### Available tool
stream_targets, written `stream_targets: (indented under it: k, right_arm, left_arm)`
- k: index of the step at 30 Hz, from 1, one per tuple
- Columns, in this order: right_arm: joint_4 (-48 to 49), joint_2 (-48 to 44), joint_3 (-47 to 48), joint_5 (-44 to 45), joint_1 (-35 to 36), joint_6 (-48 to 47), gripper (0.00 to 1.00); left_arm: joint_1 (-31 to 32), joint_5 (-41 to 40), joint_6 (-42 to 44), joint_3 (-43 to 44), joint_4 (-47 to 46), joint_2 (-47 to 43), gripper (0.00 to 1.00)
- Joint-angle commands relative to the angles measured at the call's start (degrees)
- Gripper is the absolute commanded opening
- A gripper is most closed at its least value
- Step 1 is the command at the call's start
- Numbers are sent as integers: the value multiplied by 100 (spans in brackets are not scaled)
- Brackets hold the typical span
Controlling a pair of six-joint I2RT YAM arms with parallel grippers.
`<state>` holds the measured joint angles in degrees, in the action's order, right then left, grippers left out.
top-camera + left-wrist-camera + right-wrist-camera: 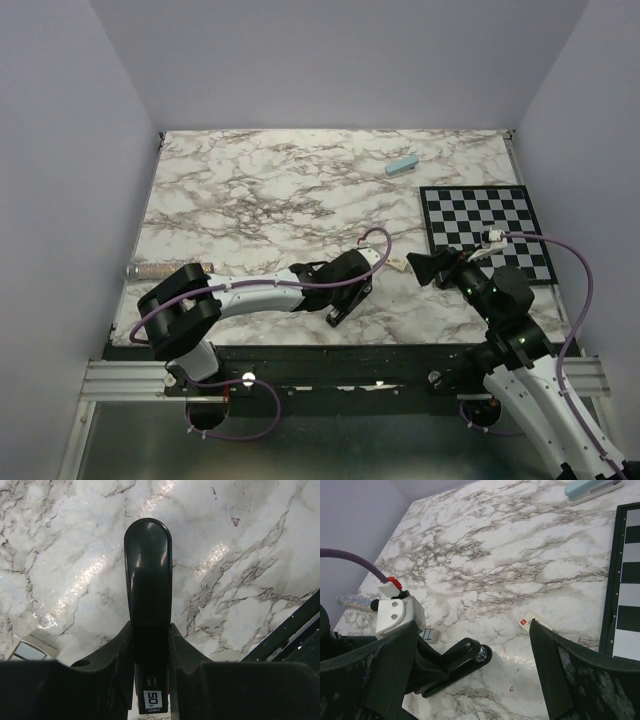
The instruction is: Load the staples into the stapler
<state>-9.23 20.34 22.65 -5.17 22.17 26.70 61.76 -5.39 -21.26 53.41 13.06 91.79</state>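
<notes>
left gripper [150, 628]: partly closed, clamped on stapler [148, 580]
right gripper [420, 268]: wide open, empty, right of stapler
staples [428, 635]: grey block beside stapler; clear in right wrist view, not from top

White-and-black arms [250, 293], purple cables [350, 557], black right hand [472, 624], white two-screw bracket [395, 615]

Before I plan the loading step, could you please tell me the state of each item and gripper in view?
stapler: looks closed, lying on the table, clamped by the left gripper.
left gripper: shut on the stapler.
staples: loose on the table beside the left gripper, not loaded.
right gripper: open, empty.
small white box: flat on the table; open or shut, cannot tell.
</notes>
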Motion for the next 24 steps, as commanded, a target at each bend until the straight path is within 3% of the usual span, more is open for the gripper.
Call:
stream_targets:
  k: [1, 2, 3, 8, 9, 14, 24]
  right_arm:
    - [-254, -232, -156, 165, 15, -68, 100]
    - [-246, -276, -156, 139, 15, -86, 100]
    - [-245, -354, -147, 148, 15, -86, 100]
    - [-245, -565, -121, 182, 15, -217, 100]
    - [-245, -618, -121, 209, 6, -244, 100]
    - [-185, -1145, -217, 297, 15, -375, 100]
    - [-289, -1735, -402, 34, 15, -411, 100]
  left_arm:
    - [196, -103, -45, -234, -163, -161, 25]
    - [214, -120, -28, -243, -155, -196, 29]
    - [223, -138, -19, -217, -146, -222, 42]
    - [232, -296, 130, 2, -32, -293, 71]
    - [232, -331, 148, 29, -23, -284, 81]
    - [232, -358, 201, 310, 21, -101, 88]
    - [91, -551, 192, 1645, 768, 972, 84]
